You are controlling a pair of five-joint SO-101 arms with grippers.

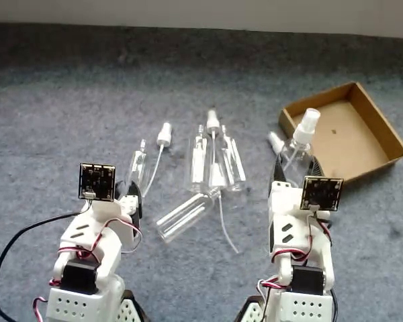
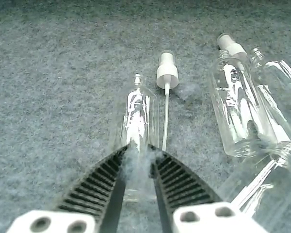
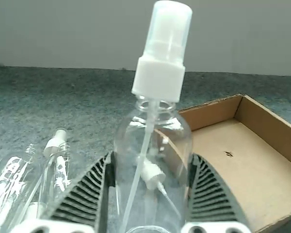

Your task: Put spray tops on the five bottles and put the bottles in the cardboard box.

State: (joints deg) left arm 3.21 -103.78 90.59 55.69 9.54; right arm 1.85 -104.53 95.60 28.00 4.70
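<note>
Bottles (image 1: 215, 164) lie waiting in the middle. Cardboard box (image 1: 363, 134) at two o'clock holds none. Right gripper (image 3: 150, 160) squeezes a capped bottle (image 3: 153, 141) beside it; left gripper (image 2: 137, 150) is shut and empty by a bare bottle (image 2: 138, 109) at nine o'clock.

Box (image 1: 352, 137) floor bare and open from above, low walls all round. Mid worktop (image 1: 67, 87) crowded: bottle cluster (image 1: 215, 164), lying bottle (image 1: 183, 216) slanting just nearer, thin tube (image 1: 227, 225) trailing beside it. Loose spray top (image 1: 164, 134) lies left of the cluster. Far strip and left side: bare carpet.
</note>
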